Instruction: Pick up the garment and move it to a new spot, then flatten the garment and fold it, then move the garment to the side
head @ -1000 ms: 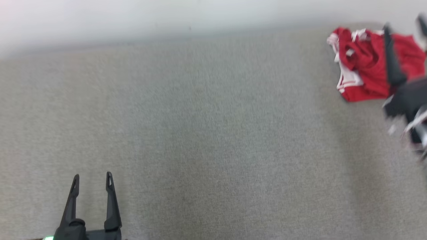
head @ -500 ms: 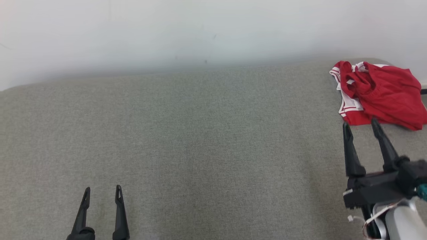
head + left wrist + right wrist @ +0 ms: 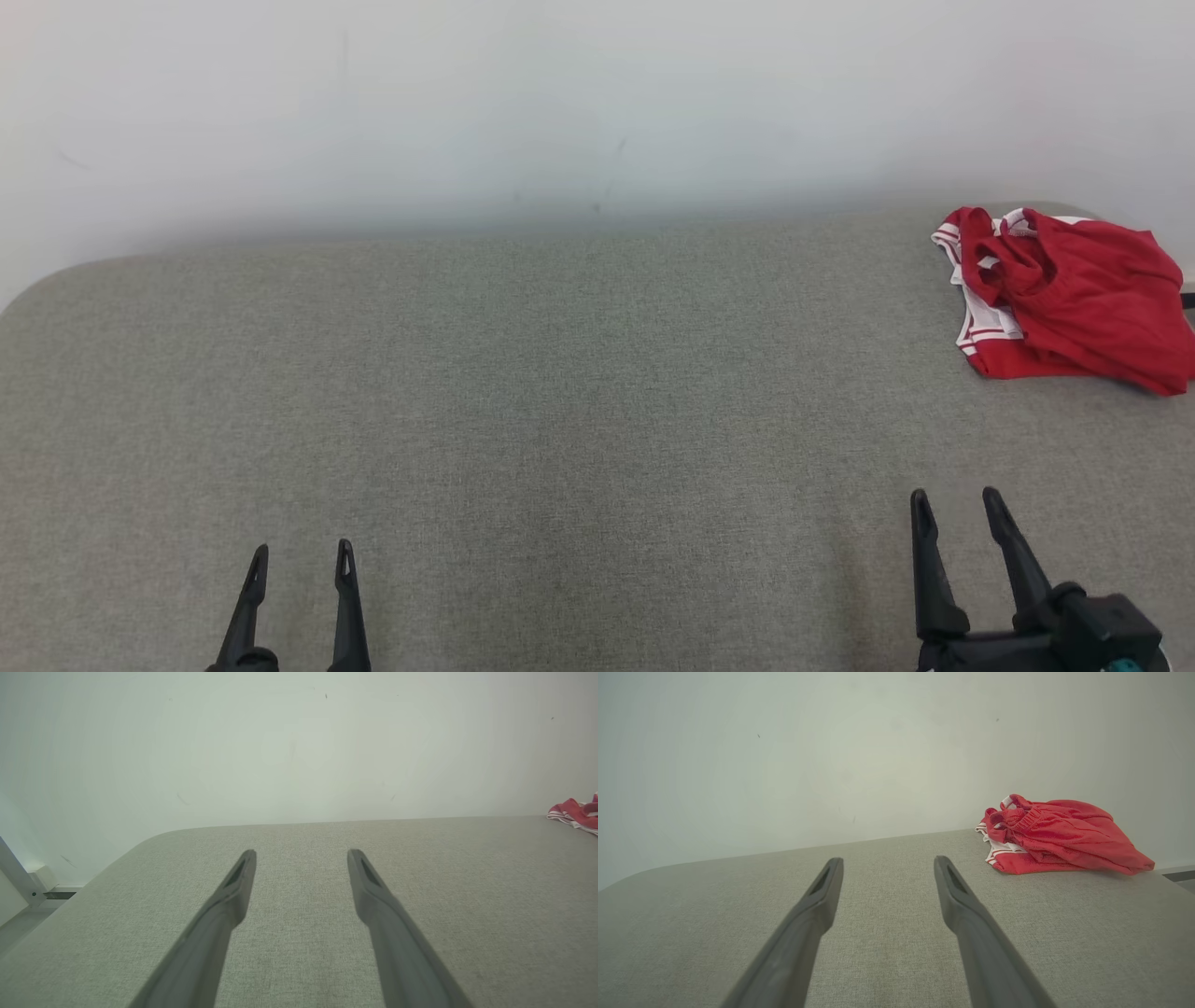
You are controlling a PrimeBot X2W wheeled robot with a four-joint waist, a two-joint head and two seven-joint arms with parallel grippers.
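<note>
While the left hand and right hand are spread empty, red shorts are seen bunched well beyond the right hand.

Head cam: high, tilted forward and down over grey fabric surface, white wall across top, left gripper at bottom left, right gripper at bottom right. Left wrist cam: low, close over the surface, facing the wall and the surface's rounded left corner. Right wrist cam: same low angle, same facing, set farther right. All three share wall, surface and red shorts: far right in head view, a sliver at the right edge in left wrist view, nearer at upper right in right wrist view.
</note>
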